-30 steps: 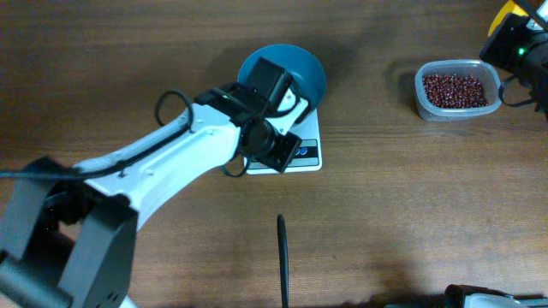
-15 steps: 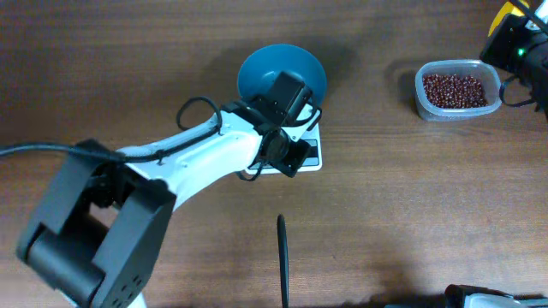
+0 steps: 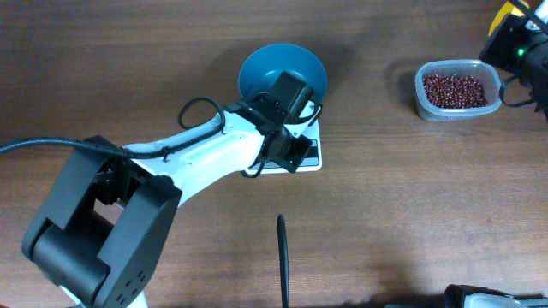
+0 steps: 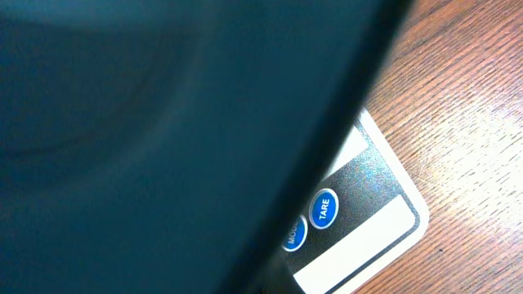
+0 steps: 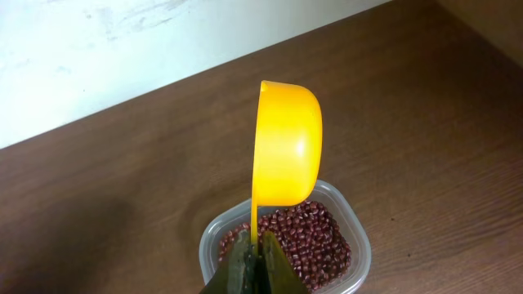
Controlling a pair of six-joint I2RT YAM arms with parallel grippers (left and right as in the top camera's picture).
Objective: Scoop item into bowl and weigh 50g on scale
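Note:
The bright blue bowl point(image 3: 267, 65) sits on the back part of the white scale point(image 3: 310, 155). My left gripper point(image 3: 289, 88) is down at the scale's buttons, in front of the bowl. In the left wrist view the bowl point(image 4: 163, 122) fills most of the frame and hides the jaws; beside it shows the scale point(image 4: 368, 237) with its blue TARE button point(image 4: 324, 209). I cannot see a grip on the bowl. My right gripper point(image 5: 255, 265) is shut on the handle of a yellow scoop point(image 5: 288, 151), held empty on edge above the clear tub point(image 5: 359, 253) of reddish-brown beans point(image 5: 315, 237).
The tub of beans point(image 3: 456, 90) stands at the far right, with the right gripper point(image 3: 514, 38) just behind it. A thin black stick point(image 3: 282, 257) lies in front of the scale. The left arm's white link point(image 3: 188, 158) stretches across the left of the table.
The left arm has swung and its gripper has shifted a little to the right and down to the scale's buttons. The bowl, the scale and the right gripper have stayed put.

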